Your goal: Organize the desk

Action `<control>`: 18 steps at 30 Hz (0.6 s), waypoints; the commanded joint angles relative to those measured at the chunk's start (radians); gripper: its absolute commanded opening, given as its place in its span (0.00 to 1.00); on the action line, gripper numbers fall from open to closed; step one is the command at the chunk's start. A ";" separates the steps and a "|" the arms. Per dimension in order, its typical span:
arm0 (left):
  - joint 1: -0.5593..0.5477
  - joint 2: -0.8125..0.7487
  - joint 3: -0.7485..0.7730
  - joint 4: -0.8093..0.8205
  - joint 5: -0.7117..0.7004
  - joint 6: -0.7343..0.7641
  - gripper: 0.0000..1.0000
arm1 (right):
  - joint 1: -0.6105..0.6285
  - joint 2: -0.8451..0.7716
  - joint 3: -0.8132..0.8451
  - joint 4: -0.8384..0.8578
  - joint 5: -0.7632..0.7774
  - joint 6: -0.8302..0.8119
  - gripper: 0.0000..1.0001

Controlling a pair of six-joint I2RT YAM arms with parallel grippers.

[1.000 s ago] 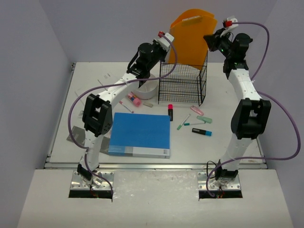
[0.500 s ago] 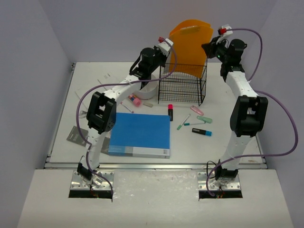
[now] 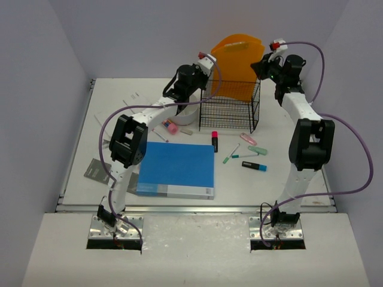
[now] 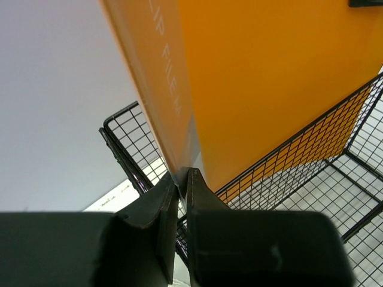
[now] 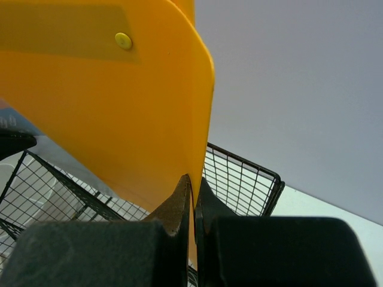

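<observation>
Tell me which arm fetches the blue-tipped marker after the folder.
Right, likely: the marker lies near the right arm; the blue binder separates it from the left. Both the left hand and right hand grip the orange folder.

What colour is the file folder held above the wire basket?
Orange. The folder shows best in the right wrist view.

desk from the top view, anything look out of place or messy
Yes. Pens and highlighters lie scattered at odd angles on the desk, right of the blue binder. The orange folder sits only partly in the wire basket, pinched by the left gripper and right gripper.
</observation>
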 commanded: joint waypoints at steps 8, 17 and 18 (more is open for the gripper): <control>-0.011 0.010 -0.011 0.030 0.006 -0.036 0.00 | 0.033 -0.018 0.007 -0.006 -0.039 -0.032 0.11; -0.007 -0.090 0.019 -0.005 -0.087 -0.061 0.60 | 0.042 -0.072 0.160 -0.101 -0.003 0.028 0.90; -0.006 -0.114 0.031 -0.010 -0.087 -0.063 0.66 | 0.043 -0.082 0.203 -0.116 0.002 0.032 0.92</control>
